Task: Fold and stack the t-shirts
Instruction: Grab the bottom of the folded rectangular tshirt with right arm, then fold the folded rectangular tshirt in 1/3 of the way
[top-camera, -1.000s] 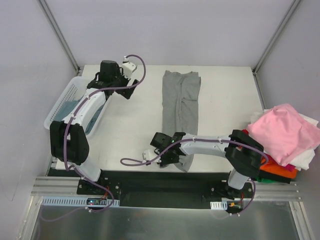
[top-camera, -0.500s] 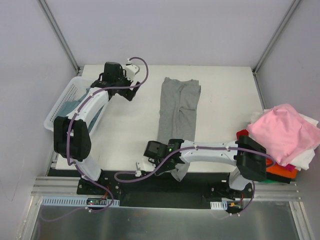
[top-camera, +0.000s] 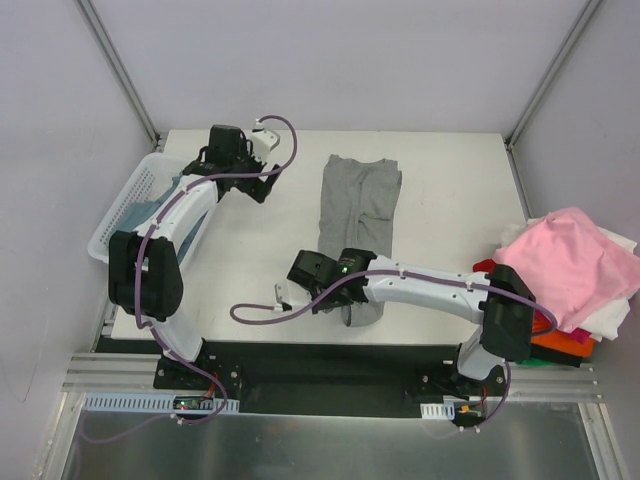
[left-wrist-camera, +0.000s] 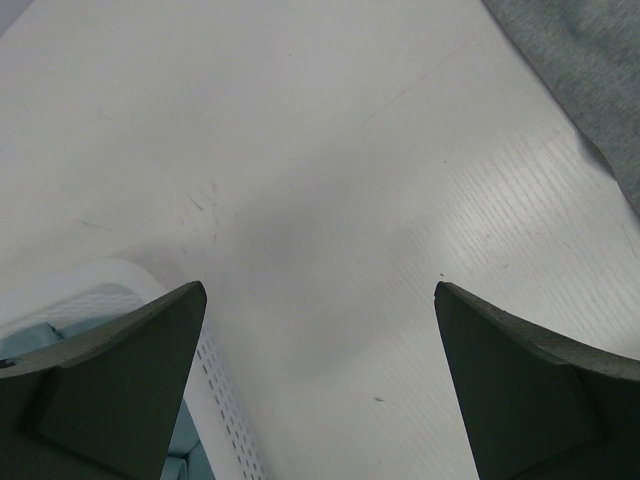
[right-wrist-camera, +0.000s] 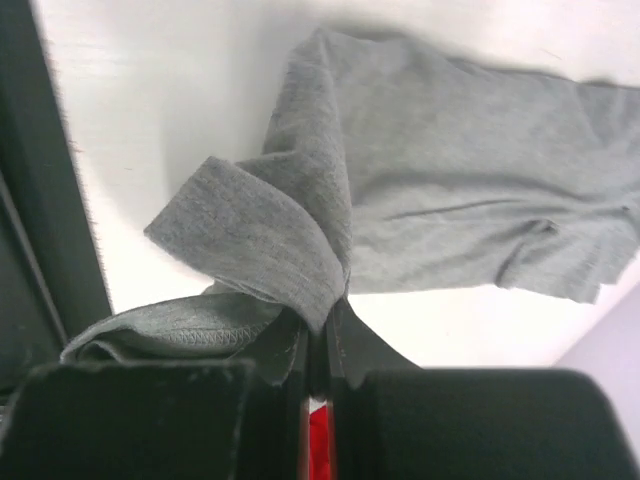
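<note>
Near the near edge of the tabletop (top-camera: 450, 190), the right gripper (right-wrist-camera: 322, 335) is clamped on the hem of the grey t-shirt (top-camera: 358, 200), which stretches away toward the far edge. By the far-left corner, the left gripper (left-wrist-camera: 318, 295) hangs with jaws spread wide, holding nothing, beside the white basket (top-camera: 122, 205). A pink t-shirt (top-camera: 570, 265) tops the pile (top-camera: 555, 342) at the right edge.

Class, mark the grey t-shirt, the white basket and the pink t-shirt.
grey t-shirt (top-camera: 360, 200): top view, flat upper half.
white basket (top-camera: 116, 215): top view, left slatted wall.
pink t-shirt (top-camera: 570, 265): top view, middle of cloth.
</note>
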